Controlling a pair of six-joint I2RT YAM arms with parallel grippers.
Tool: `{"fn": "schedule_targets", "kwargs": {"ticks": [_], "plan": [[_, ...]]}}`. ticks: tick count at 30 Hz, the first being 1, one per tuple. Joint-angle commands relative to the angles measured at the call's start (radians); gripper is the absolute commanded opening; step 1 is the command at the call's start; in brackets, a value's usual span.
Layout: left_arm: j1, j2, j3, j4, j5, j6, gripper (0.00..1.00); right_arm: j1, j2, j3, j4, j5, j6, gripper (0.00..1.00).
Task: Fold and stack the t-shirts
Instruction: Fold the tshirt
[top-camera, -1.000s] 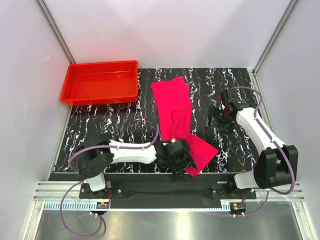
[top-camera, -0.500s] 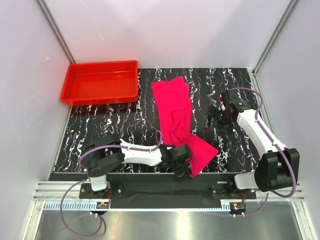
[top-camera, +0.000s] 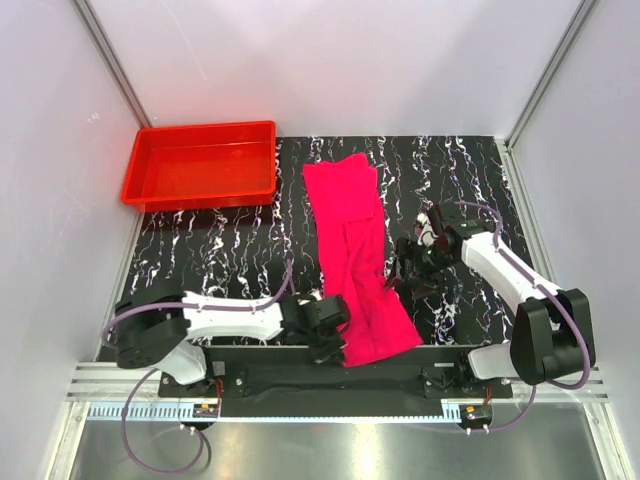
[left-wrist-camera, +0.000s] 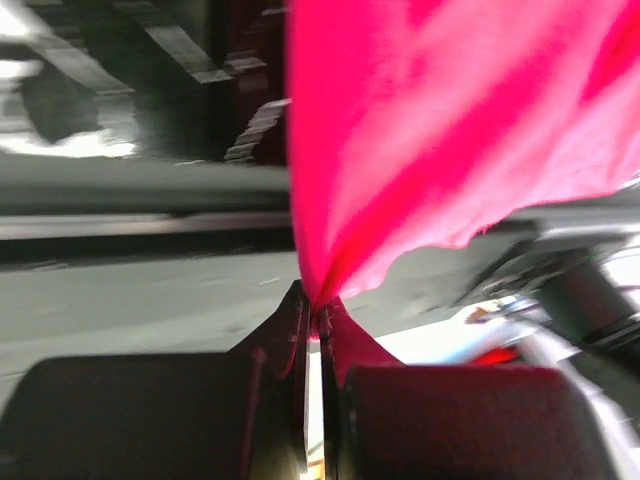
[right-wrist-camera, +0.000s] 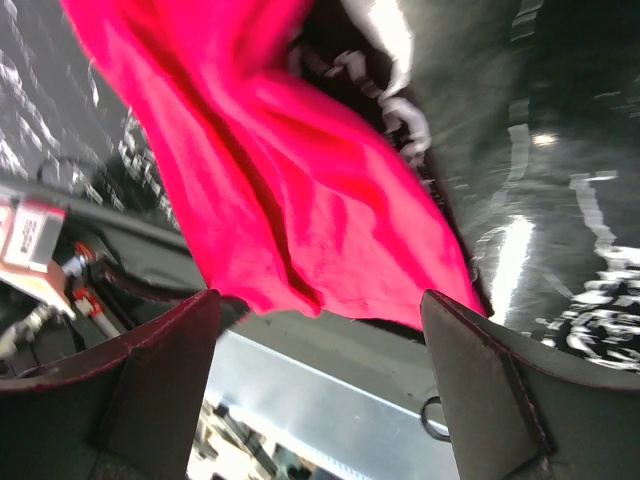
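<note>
Black marble-patterned tabletop (top-camera: 230, 250) with white veins fills the floor of the booth, and the t-shirt (top-camera: 355, 260) lies down its middle, running from the far side to the near edge. It is bright magenta-pink, plain soft cloth with no print, gathered into a long narrow strip with lengthwise creases and widening a little at the near end. From the left wrist view the cloth hangs in loose folds up from a single pinched point.

The left gripper (top-camera: 338, 340) sits at the shirt's near left corner, its fingers pressed together on a bit of the hem (left-wrist-camera: 316, 318). The right gripper (top-camera: 405, 268) is just beside the shirt's right edge about halfway along, fingers spread wide (right-wrist-camera: 318, 300), with nothing between them that I can see gripped.

Pale plain walls close in the table on three sides, with metal framing at the corners. A rigid red tray (top-camera: 200, 165) rests at the far left corner, well apart from the shirt.

By count: one shirt, one tray, two arms.
</note>
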Motion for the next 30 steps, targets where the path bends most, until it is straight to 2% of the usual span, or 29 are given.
{"fn": "schedule_targets", "kwargs": {"ticks": [1,6,10,13,15,18,23,25,26,29,30], "plan": [[-0.008,-0.093,-0.065,-0.075,0.024,0.131,0.0,0.07,-0.022,-0.002,0.053,-0.06,0.042,0.89],[-0.01,-0.168,-0.104,-0.144,0.027,0.303,0.0,0.17,-0.045,-0.078,0.068,-0.06,0.171,0.88],[-0.01,-0.205,-0.154,-0.123,0.095,0.407,0.0,0.179,-0.149,-0.146,0.005,0.0,0.241,0.86],[-0.01,-0.211,-0.171,-0.046,0.144,0.478,0.15,0.179,-0.189,-0.186,0.005,0.008,0.274,0.86],[-0.019,-0.223,-0.139,-0.079,0.126,0.532,0.4,0.179,-0.186,-0.175,0.001,0.029,0.263,0.86],[-0.017,-0.277,-0.062,-0.151,0.052,0.594,0.55,0.181,-0.147,-0.103,-0.009,0.093,0.225,0.86],[0.027,-0.337,0.156,-0.348,-0.122,0.722,0.61,0.179,0.059,0.174,-0.078,0.232,0.128,0.88],[0.117,-0.314,0.237,-0.446,-0.169,0.815,0.65,0.178,0.123,0.304,-0.137,0.322,0.119,0.88],[0.195,-0.293,0.328,-0.473,-0.183,0.875,0.67,0.178,0.137,0.34,-0.156,0.353,0.114,0.88],[0.274,-0.149,0.479,-0.549,-0.302,0.958,0.74,0.153,0.168,0.432,-0.226,0.436,0.128,0.89],[0.306,-0.106,0.579,-0.591,-0.355,0.981,0.75,0.141,0.168,0.444,-0.242,0.49,0.135,0.89]]}}
